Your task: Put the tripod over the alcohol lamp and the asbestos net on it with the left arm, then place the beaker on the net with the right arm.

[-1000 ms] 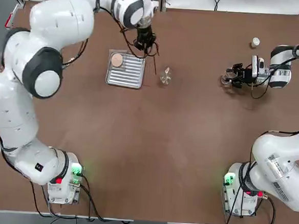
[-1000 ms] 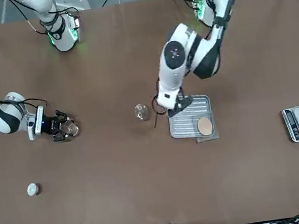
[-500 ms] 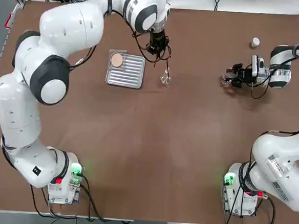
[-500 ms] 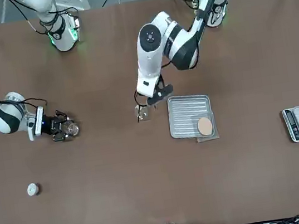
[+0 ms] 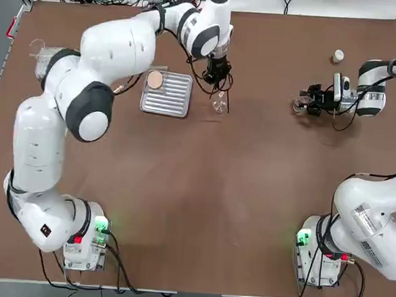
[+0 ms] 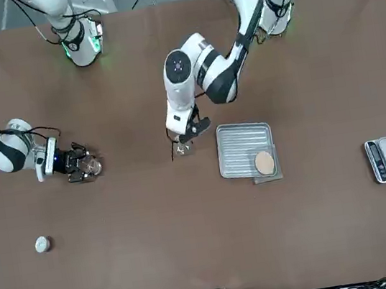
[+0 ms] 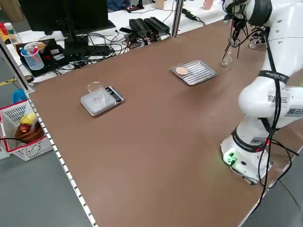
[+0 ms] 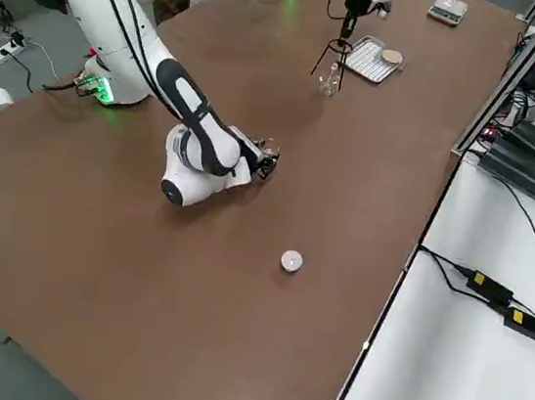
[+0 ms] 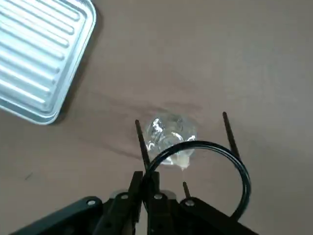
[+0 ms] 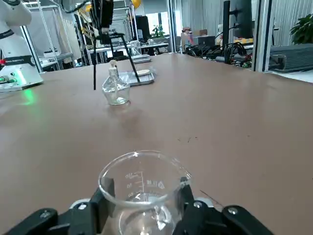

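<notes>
Left gripper [image 5: 217,74], top view: clamped on the tripod [image 5: 223,96], whose legs hang just beyond its fingertips, beside the alcohol lamp [image 5: 219,105]. The asbestos net [image 5: 154,80] lies on the ribbed tray [image 5: 171,96], off to the gripper's side. The arm reaches far across the table, wrist turned down.

Front view: the tripod [image 6: 176,145] hangs directly below the gripper [image 6: 189,129], its legs at the lamp [image 6: 183,147]. Judgement: step one, setting the tripod over the lamp, is in hand and not finished.

Left wrist view: the ring [image 9: 203,161] is pinched at its rim by closed fingers [image 9: 157,196]; the lamp [image 9: 168,136] sits partly under the ring's far edge, not centred. The next move calls for a small shift to centre the ring, then a straight descent so that the legs straddle the glass.

Right wrist view: right gripper [image 10: 142,205], closed around the beaker [image 10: 143,188], low and level at the table, well apart from the lamp [image 10: 115,88].
</notes>
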{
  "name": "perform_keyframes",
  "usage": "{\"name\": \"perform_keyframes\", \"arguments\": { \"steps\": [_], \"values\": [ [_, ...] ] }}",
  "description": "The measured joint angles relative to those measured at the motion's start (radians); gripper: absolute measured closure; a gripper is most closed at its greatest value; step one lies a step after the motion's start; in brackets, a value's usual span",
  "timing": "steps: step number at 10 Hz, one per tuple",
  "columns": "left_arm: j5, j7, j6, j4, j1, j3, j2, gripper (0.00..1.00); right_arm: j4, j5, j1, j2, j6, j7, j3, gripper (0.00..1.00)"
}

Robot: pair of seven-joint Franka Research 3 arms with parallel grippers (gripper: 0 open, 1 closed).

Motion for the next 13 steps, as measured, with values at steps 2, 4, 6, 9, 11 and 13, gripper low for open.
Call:
{"name": "perform_keyframes", "arguments": {
  "steps": [2,4,6,9,11,13],
  "values": [
    [0.0,0.0,0.024,0.009,-0.021,0.029,0.025,0.92,0.0,0.0,0.0,0.0,0.0,0.0,0.0,0.41],
    [0.0,-0.002,0.028,0.013,-0.024,0.029,0.029,0.92,0.001,-0.001,-0.001,0.0,0.0,0.0,0.0,0.41],
    [0.0,-0.007,0.028,0.015,-0.031,0.029,0.029,0.92,0.001,-0.001,-0.001,0.0,0.0,0.0,0.0,0.41],
    [0.0,-0.029,0.027,0.015,-0.044,0.029,0.036,0.92,0.001,-0.001,-0.001,0.0,0.0,0.0,0.0,0.41],
    [0.0,-0.029,0.027,0.015,-0.044,0.031,0.045,0.92,0.001,-0.001,-0.001,0.0,0.0,0.0,0.0,0.41],
    [0.0,-0.029,0.027,0.015,-0.044,0.032,0.047,0.92,0.001,-0.001,-0.001,0.0,0.0,0.0,0.0,0.41]
  ]
}}
